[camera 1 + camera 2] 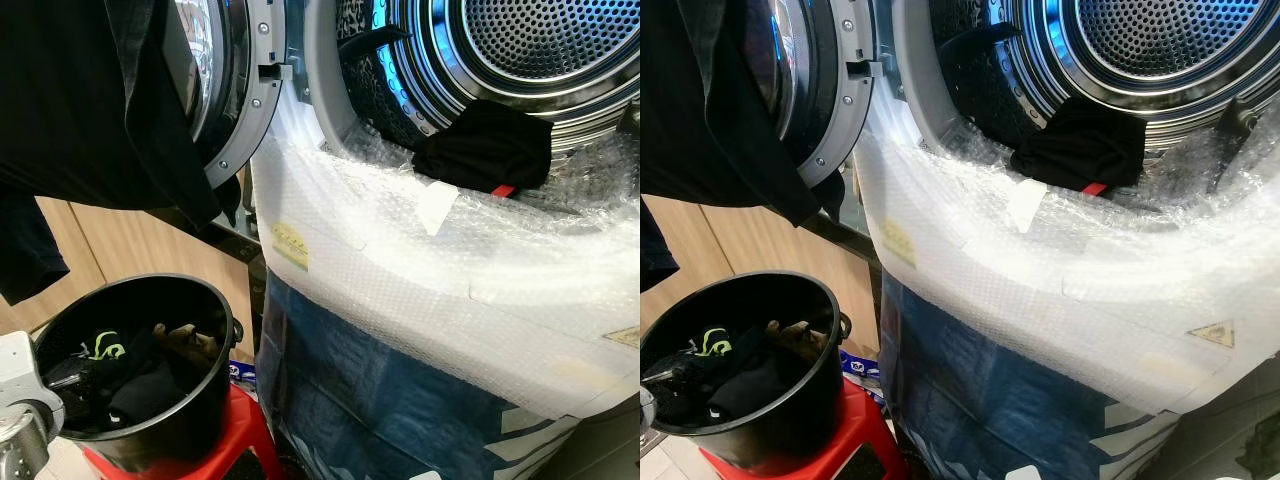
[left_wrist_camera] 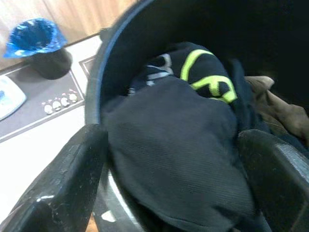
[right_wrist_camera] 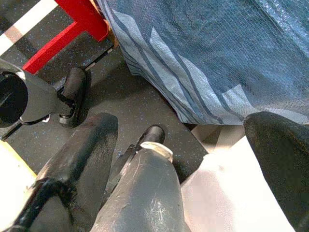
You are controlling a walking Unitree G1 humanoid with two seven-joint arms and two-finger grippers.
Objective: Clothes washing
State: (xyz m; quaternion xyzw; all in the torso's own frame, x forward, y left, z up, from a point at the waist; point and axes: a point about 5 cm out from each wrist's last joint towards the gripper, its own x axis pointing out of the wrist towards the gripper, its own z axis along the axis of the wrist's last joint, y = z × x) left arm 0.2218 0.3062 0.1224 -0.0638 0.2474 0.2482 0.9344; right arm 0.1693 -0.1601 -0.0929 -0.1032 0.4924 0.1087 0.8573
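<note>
Signs on the washer wrap

A yellow warning triangle (image 1: 1211, 333) sits at four o'clock on the bubble-wrapped washing machine (image 1: 1060, 270); the yellow label (image 1: 289, 244) is illegible.

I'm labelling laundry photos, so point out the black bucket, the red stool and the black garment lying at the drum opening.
black bucket (image 1: 196, 420), left eye view, outer wall.
red stool (image 1: 240, 420), left eye view, seat top.
black garment (image 1: 490, 145), left eye view, middle of the cloth.

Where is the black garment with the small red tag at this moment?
The black garment with the small red tag lies on the lower rim of the open washing machine drum, upper right in the eye views, just above the bubble wrap.
</note>
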